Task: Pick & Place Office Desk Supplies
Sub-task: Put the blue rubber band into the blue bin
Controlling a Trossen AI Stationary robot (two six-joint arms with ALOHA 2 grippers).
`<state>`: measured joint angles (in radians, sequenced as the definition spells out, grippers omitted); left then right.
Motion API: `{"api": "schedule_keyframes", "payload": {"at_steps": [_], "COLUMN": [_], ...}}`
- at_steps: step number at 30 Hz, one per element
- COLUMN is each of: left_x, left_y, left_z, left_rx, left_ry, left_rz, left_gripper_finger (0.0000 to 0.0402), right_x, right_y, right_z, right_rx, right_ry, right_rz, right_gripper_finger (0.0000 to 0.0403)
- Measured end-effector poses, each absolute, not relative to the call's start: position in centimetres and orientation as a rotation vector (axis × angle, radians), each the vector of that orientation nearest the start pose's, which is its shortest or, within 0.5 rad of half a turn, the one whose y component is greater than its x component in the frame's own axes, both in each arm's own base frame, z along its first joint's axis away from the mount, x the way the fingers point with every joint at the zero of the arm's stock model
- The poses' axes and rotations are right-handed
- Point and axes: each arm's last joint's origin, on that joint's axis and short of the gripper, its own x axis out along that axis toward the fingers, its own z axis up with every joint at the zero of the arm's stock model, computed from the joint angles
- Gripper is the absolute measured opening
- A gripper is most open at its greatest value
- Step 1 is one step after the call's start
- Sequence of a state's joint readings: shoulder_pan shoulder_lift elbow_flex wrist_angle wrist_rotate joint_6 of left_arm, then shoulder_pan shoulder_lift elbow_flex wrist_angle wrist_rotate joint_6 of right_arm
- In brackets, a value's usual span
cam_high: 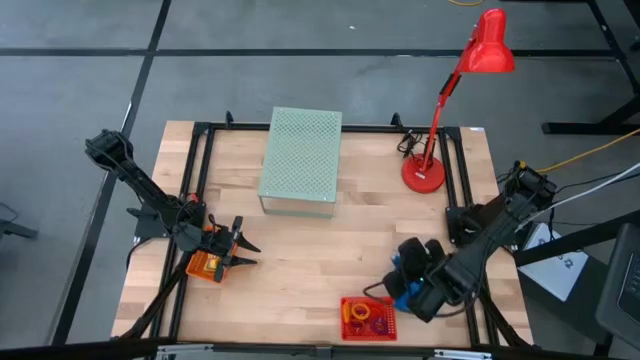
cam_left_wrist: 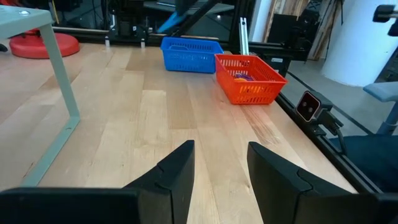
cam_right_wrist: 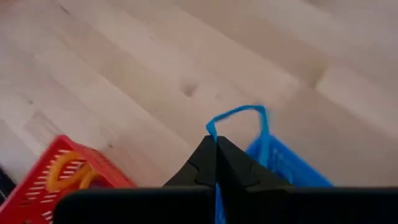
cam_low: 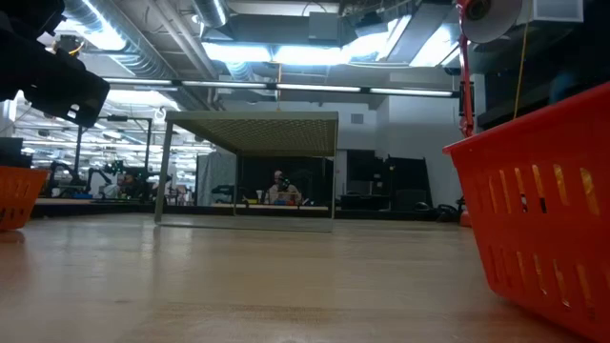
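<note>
Fingers of my left gripper (cam_left_wrist: 219, 171) stand parted and empty beside the orange basket (cam_high: 204, 266). My right gripper (cam_right_wrist: 216, 163) pinches a thin blue loop (cam_right_wrist: 239, 118) above the blue basket (cam_right_wrist: 287, 163), near the red basket (cam_high: 368, 318); I should centre it before letting go.

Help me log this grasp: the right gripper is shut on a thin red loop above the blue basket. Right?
Not quite: the loop is blue. The right wrist view shows the right gripper shut on a thin blue loop above the blue basket.
</note>
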<state>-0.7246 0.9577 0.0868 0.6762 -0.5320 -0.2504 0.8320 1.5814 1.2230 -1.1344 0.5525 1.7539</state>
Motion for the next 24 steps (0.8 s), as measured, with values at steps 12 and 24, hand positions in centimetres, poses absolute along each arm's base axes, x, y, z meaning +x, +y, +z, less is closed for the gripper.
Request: {"api": "schedule_keyframes", "payload": {"at_steps": [12,24], "left_x": [13.2,13.2], "left_y": [-9.7,-9.7], "left_z": [15.3,15.3], "left_rx": [-0.134,-0.131], "left_ry": [0.181,0.181], "left_rz": [-0.172,-0.171], "left_gripper_finger": [0.0143,0.0143], "right_x": [17.3,16.8], "right_y": [21.3,21.8], "right_z": [20.7,19.9], "right_rx": [0.732,0.769], "right_ry": [0.955,0.957], "right_rz": [-0.795,-0.764], "right_gripper_finger": [0.0001,0.0010]}}
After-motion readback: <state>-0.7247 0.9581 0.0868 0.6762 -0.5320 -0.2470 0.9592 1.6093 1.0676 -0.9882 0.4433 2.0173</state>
